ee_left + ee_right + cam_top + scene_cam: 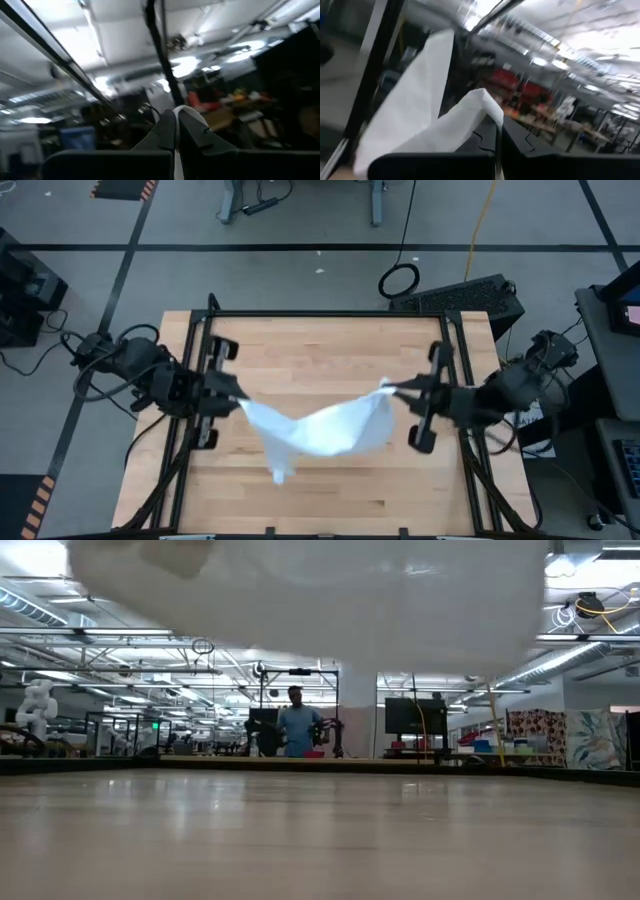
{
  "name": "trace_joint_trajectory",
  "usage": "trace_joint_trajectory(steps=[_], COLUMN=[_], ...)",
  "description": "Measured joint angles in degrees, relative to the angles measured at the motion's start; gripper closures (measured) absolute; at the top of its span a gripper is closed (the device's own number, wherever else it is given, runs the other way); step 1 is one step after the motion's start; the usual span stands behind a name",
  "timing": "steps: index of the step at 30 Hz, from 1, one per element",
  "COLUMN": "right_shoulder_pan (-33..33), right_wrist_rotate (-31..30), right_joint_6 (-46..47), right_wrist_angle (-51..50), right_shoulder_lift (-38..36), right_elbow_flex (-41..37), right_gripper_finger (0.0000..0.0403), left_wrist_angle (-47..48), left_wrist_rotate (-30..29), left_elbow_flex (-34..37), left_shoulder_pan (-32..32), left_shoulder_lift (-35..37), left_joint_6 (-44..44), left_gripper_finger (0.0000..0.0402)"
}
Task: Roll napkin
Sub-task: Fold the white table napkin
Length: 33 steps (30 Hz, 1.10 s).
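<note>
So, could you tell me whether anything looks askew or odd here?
Only the napkin: it hangs in the air, sagging between the left gripper and right gripper, each shut on a corner. One loose corner droops lower toward the table. Nothing looks spilled or damaged.

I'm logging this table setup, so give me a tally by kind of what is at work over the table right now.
Napkin, white cloth held up between the two grippers, sagging in the middle: 1
Grippers, the left gripper and the right gripper, each shut on a napkin corner: 2
Wooden table: 1
Total: 4
</note>
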<state>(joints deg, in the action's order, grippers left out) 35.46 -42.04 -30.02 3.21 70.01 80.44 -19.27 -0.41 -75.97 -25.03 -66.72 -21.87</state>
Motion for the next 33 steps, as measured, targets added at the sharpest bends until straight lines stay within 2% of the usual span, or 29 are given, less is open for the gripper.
trace_joint_trajectory(steps=[3,5,8,11,17,20,23,27,30,33], right_shoulder_pan=[1.2,2.3,4.3,5.7,5.2,2.4,-2.2,-10.2,-17.6,-24.9], right_wrist_rotate=[-0.2,-0.3,-0.3,-0.3,-2.2,-6.4,-7.9,-7.6,-7.0,-2.4], right_joint_6=[4.4,7.2,10.9,13.1,17.1,20.9,22.8,20.4,17.6,16.2], right_wrist_angle=[-7.0,-10.3,-14.2,-17.1,-29.4,-37.4,-42.2,-42.0,-38.1,-31.6], right_shoulder_lift=[2.5,3.2,3.2,2.4,1.4,1.5,1.5,1.5,1.5,1.5], right_elbow_flex=[3.0,3.9,4.2,4.2,4.3,3.3,0.5,-4.4,-8.7,-14.5], right_gripper_finger=[0.0403,0.0403,0.0403,0.0403,0.0402,0.0402,0.0402,0.0403,0.0403,0.0403], left_wrist_angle=[5.2,5.7,7.1,9.5,20.0,27.7,33.9,42.4,47.2,49.4], left_wrist_rotate=[0.2,0.2,-1.3,-10.3,-34.6,-45.4,-51.2,-54.1,-54.2,-51.9], left_elbow_flex=[-0.7,-0.8,-0.9,-0.9,-0.9,-0.8,0.4,1.7,3.4,6.4], left_shoulder_pan=[-2.9,-5.4,-9.8,-12.9,-14.0,-12.3,-8.6,-1.9,3.9,9.4], left_shoulder_lift=[0.0,0.0,0.0,0.0,0.0,0.0,0.0,0.0,0.0,0.0], left_joint_6=[2.9,6.1,6.2,3.2,-0.3,-1.0,1.4,5.1,9.6,13.9], left_gripper_finger=[0.0393,0.0393,0.0393,0.0393,0.0393,0.0393,0.0393,0.0393,0.0393,0.0393])
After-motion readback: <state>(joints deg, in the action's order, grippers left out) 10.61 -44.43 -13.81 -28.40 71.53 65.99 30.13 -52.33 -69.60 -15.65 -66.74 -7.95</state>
